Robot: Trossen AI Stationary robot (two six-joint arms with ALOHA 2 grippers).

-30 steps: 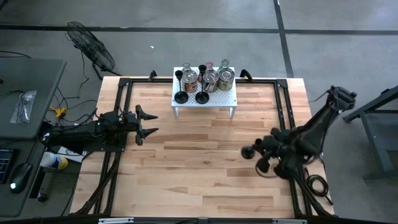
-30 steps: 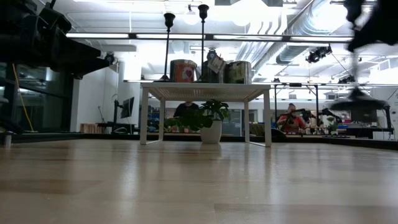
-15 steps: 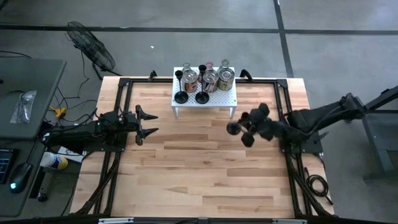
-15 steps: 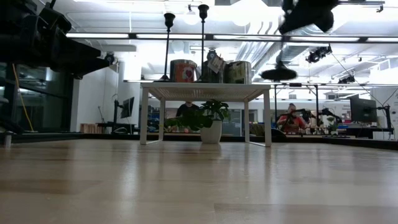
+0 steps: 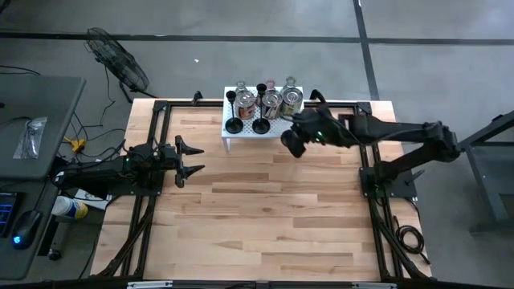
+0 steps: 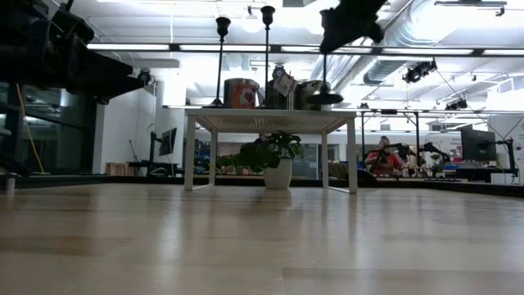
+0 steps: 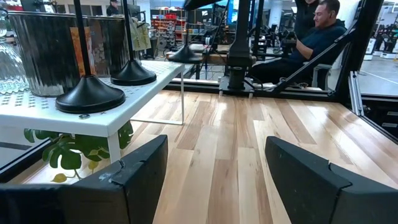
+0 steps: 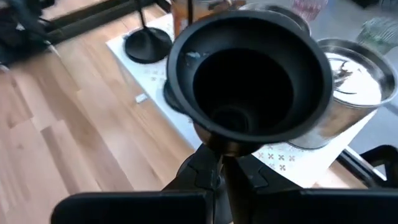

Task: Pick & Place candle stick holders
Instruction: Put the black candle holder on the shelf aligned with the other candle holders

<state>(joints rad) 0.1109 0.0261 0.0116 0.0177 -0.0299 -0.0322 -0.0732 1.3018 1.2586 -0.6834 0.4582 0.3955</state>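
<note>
1. High view: the white rack (image 5: 265, 122) stands at the table's (image 5: 265, 217) 12 o'clock edge and carries the candle stick holders (image 5: 271, 102). Two black ones with round bases (image 5: 234, 125) are at its near side, and silvery tins are behind them. The right gripper (image 5: 309, 133) reaches to the rack's 3 o'clock corner, its fingers pinched on a black holder (image 5: 292, 143). The left gripper (image 5: 193, 157) waits at 9 o'clock of the table, fingers spread, nothing between them.
2. Low view: the rack's legs rest on the table. The carried holder's round base (image 6: 325, 97) hangs just above the rack's top at its 3 o'clock end, under the dark right arm (image 6: 350, 20).
3. Left wrist view: the two spread fingers (image 7: 140, 171) frame bare wood. Two black bases (image 7: 90, 99) sit on the rack, and a seated person (image 7: 311, 40) shows beyond.
4. Right wrist view: the held holder's cup (image 8: 249, 81) fills the middle, its stem pinched below, and a silvery tin (image 8: 345, 87) on the rack is beside it.
</note>
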